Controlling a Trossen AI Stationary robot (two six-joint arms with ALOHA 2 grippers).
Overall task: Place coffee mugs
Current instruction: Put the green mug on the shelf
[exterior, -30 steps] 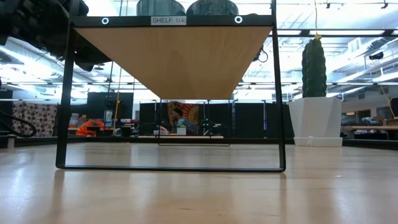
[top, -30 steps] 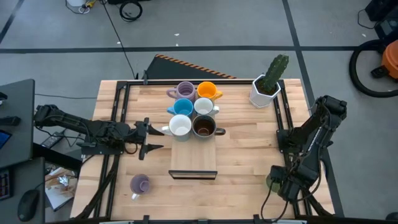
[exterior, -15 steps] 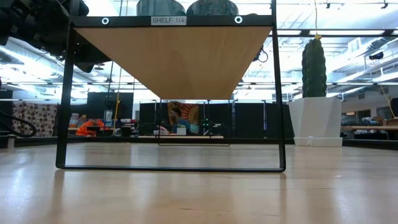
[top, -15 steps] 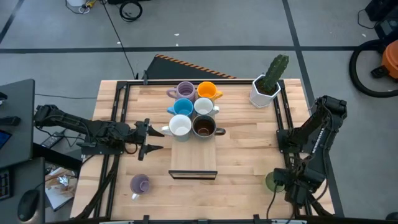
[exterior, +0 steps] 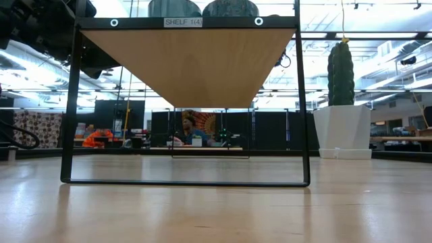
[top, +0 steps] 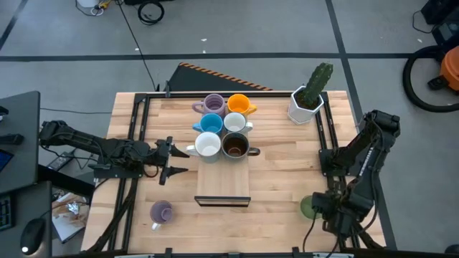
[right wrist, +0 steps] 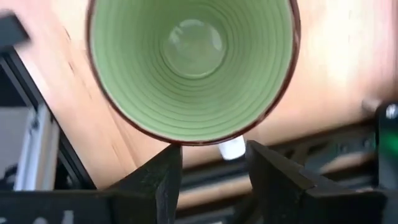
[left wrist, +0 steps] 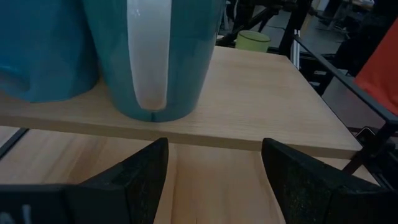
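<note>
The right gripper (right wrist: 210, 163) reaches, still open, for the green mug's near rim, over the table corner to the right of the shelf (top: 223, 188) and nearer the front edge. A thin edge hold would be the risk: the mug could swing or slip free on the way across. Six mugs already crowd the shelf's far end, so a careless set-down may knock the brown mug (top: 234, 146). The left gripper (top: 174, 158) waits open just left of the shelf, and a lilac mug (top: 161, 212) lies left of its front end.
</note>
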